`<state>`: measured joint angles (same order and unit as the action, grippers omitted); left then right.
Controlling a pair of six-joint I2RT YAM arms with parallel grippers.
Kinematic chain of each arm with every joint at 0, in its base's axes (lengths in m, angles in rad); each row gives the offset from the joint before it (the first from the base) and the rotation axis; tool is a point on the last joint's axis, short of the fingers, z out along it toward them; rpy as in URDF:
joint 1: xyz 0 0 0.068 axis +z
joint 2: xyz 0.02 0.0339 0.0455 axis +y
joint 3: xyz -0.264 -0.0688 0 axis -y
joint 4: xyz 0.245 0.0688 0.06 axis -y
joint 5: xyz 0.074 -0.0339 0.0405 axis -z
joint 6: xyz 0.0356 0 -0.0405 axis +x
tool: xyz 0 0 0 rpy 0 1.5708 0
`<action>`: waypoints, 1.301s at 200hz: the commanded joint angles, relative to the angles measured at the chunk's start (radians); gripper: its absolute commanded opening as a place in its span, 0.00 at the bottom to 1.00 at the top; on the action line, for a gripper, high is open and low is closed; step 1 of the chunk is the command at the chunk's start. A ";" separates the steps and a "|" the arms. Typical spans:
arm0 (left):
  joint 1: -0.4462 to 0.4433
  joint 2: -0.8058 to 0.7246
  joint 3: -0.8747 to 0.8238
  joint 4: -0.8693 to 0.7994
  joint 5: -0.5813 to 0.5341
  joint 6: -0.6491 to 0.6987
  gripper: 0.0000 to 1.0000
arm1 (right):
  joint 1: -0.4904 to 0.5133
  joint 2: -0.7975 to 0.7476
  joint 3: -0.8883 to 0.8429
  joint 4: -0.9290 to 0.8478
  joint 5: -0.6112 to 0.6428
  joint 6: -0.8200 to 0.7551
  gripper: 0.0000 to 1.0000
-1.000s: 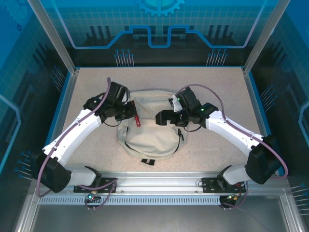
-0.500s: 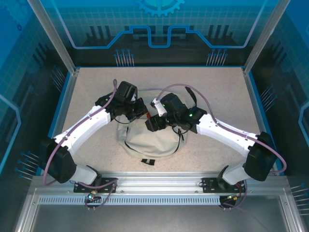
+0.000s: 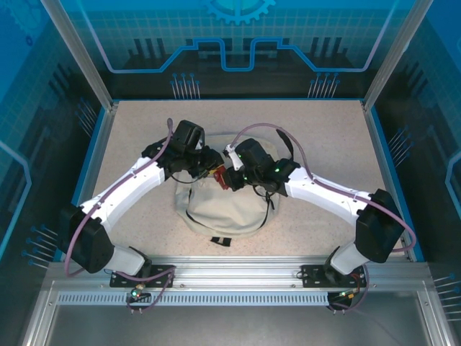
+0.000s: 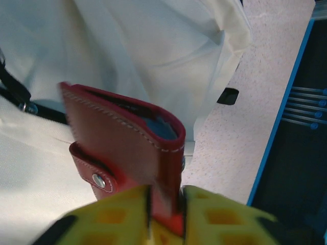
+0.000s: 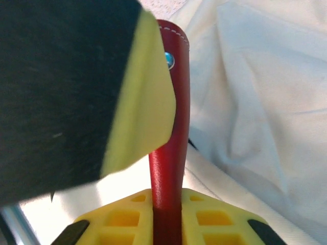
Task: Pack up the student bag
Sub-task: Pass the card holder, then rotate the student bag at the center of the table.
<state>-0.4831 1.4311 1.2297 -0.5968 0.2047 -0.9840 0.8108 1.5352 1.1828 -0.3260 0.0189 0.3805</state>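
Case of red leather above student bag, we see right gripper pinching it, left gripper straddling it, clamped or slack we cannot tell

Top camera: high behind, facing down. Wrist cameras: close, opposed, sharing the red case just ahead.

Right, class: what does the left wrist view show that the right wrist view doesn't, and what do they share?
Left wrist: the flat red leather case's broad stitched face, its snap strap and blue lining, plus the speckled table and blue table rim. Right wrist: the case edge-on, with the left gripper's black-and-yellow finger beside it. Shared: the case between yellow fingers, over the cream fabric backpack.
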 commanded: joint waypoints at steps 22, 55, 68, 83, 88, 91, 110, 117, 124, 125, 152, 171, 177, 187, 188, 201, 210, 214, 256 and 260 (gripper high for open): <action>0.020 -0.063 0.005 -0.024 -0.048 0.144 0.60 | -0.082 -0.184 -0.141 0.014 -0.007 0.097 0.13; 0.020 0.014 0.042 -0.051 -0.088 0.357 0.70 | -0.213 -0.287 -0.203 -0.091 -0.154 0.178 0.13; 0.023 0.061 0.061 -0.079 -0.160 0.426 0.71 | -0.253 -0.311 -0.217 -0.130 -0.203 0.200 0.13; 0.027 0.106 0.070 -0.099 -0.240 0.480 0.76 | -0.282 -0.333 -0.224 -0.167 -0.239 0.215 0.12; 0.031 0.118 0.064 -0.094 -0.266 0.486 0.78 | -0.287 -0.338 -0.224 -0.178 -0.247 0.218 0.13; 0.035 0.126 0.061 -0.093 -0.276 0.482 0.79 | -0.291 -0.340 -0.223 -0.186 -0.252 0.220 0.12; 0.065 0.175 0.037 -0.069 -0.252 0.453 0.85 | -0.298 -0.343 -0.211 -0.234 -0.270 0.236 0.13; 0.068 0.189 0.027 -0.058 -0.233 0.437 0.85 | -0.300 -0.337 -0.201 -0.256 -0.279 0.247 0.13; 0.066 0.198 0.012 -0.039 -0.203 0.428 0.86 | -0.302 -0.325 -0.188 -0.286 -0.297 0.261 0.13; 0.066 0.199 0.010 -0.035 -0.199 0.426 0.86 | -0.302 -0.324 -0.187 -0.289 -0.301 0.262 0.13; 0.067 0.218 -0.068 0.057 -0.100 0.372 0.86 | -0.302 -0.282 -0.197 -0.316 -0.429 0.330 0.12; 0.062 0.237 -0.115 0.110 -0.034 0.326 0.85 | -0.302 -0.263 -0.248 -0.290 -0.477 0.351 0.12; 0.060 0.242 -0.129 0.125 -0.018 0.311 0.84 | -0.304 -0.257 -0.263 -0.285 -0.474 0.349 0.12; 0.050 0.248 -0.151 0.145 0.009 0.285 0.83 | -0.315 -0.241 -0.277 -0.288 -0.464 0.341 0.12; 0.049 0.248 -0.153 0.148 0.012 0.282 0.83 | -0.317 -0.239 -0.279 -0.288 -0.463 0.340 0.12; 0.031 0.253 -0.180 0.177 0.038 0.242 0.81 | -0.342 -0.214 -0.288 -0.285 -0.456 0.325 0.11; 0.012 0.255 -0.197 0.206 0.063 0.217 0.80 | -0.361 -0.198 -0.288 -0.283 -0.445 0.312 0.11; 0.003 0.255 -0.203 0.218 0.075 0.205 0.80 | -0.370 -0.190 -0.286 -0.283 -0.441 0.303 0.11; -0.103 0.247 -0.227 0.322 0.094 0.060 0.78 | -0.455 -0.099 -0.218 -0.308 -0.378 0.215 0.11; -0.111 0.246 -0.226 0.329 0.088 0.048 0.78 | -0.464 -0.089 -0.211 -0.310 -0.376 0.208 0.11</action>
<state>-0.5056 1.6691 1.0283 -0.3325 0.1585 -0.8066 0.3916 1.3891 0.9184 -0.6376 -0.3958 0.6510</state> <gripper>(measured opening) 0.788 0.112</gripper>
